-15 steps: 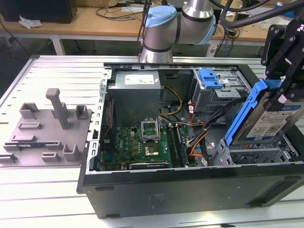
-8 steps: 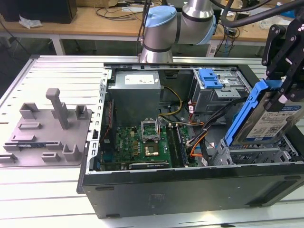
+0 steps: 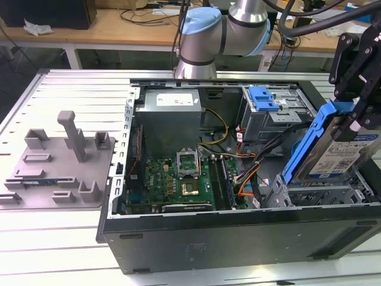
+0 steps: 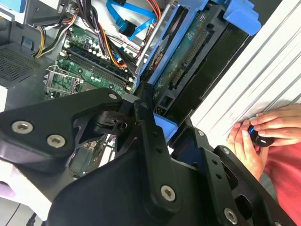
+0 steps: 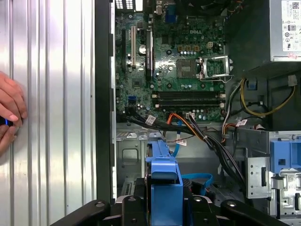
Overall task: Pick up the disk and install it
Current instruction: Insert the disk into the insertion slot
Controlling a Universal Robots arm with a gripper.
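The disk [image 3: 344,156], silver with a white-and-blue label in a blue carrier rail [image 3: 305,148], hangs tilted on edge over the drive cage [image 3: 324,193] at the exterior view's right end of the open computer case [image 3: 238,229]. My black gripper [image 3: 352,116] is shut on its upper part. In the second wrist view the disk [image 4: 186,59] is edge-on, green circuit side showing, with my gripper [image 4: 162,128] clamped on the blue carrier. The first wrist view has the carrier [image 5: 164,176] between my fingers [image 5: 207,207], above the case floor.
Inside the case lie a green motherboard [image 3: 178,182], a grey power-supply box [image 3: 172,113], cables [image 3: 250,173] and an upper bay with a blue latch [image 3: 265,98]. A grey fixture plate [image 3: 59,161] sits at the exterior view's left. A person's hands [image 4: 256,136] rest beside the case.
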